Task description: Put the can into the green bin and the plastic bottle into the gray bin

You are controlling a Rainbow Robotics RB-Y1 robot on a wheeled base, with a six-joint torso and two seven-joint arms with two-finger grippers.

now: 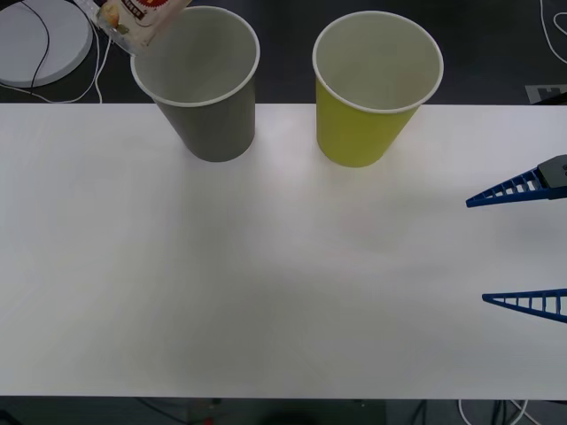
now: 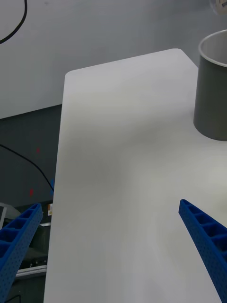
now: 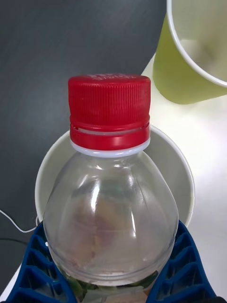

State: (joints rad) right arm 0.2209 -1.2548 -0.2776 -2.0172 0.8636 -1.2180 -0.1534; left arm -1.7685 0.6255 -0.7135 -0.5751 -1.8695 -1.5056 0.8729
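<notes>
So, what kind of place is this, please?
Probably a lab or test bench, not a home: a plain white table carries two paper cups as bins, gray and green, and loose cables run across the dark floor behind.

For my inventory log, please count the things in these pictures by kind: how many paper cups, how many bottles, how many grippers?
Paper cups: 2, the gray bin and the green bin, standing on the white table.
Bottles: 1, the plastic bottle, held by the left gripper over the gray bin.
Grippers: 2, counting the open right gripper.
Total: 5
</notes>
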